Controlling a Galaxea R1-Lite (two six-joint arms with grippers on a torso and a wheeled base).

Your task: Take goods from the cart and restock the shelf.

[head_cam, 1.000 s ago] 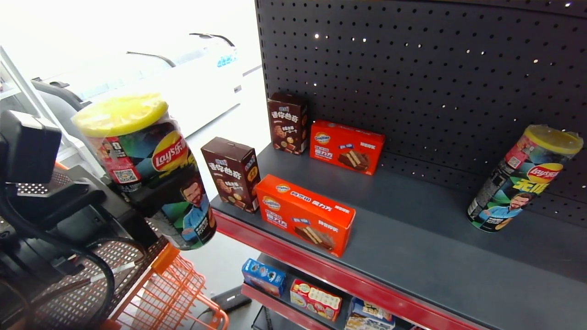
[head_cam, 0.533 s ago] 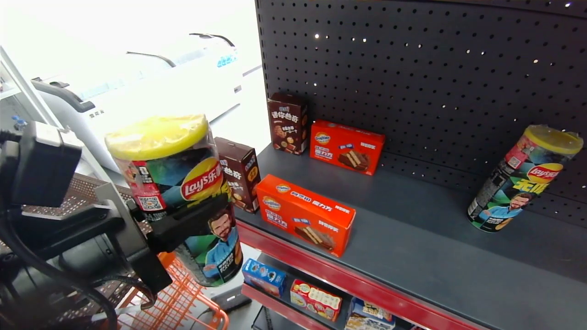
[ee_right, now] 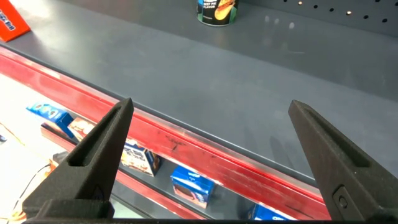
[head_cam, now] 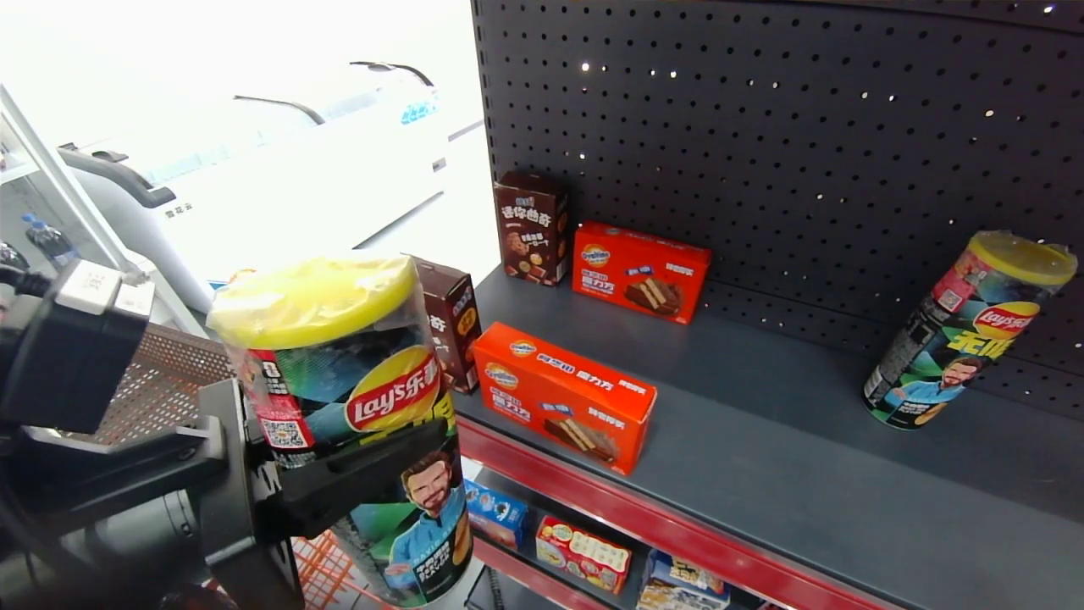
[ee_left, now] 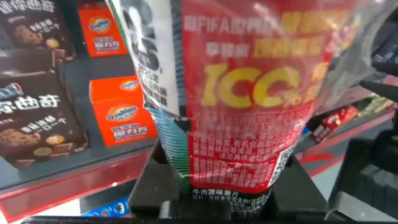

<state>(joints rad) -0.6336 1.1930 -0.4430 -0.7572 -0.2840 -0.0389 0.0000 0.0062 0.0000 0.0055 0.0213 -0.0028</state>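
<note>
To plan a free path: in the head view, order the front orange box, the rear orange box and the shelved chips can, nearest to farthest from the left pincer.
From the left pincer:
1. Front orange wafer box, at the shelf front edge.
2. Rear orange wafer box, at the back.
3. Shelved chips can, far right.

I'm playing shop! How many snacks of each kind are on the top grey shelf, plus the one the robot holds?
Chip cans: 2, one on the shelf, one in the left gripper
Brown cookie boxes: 2
Orange boxes: 2
Total: 6
</note>
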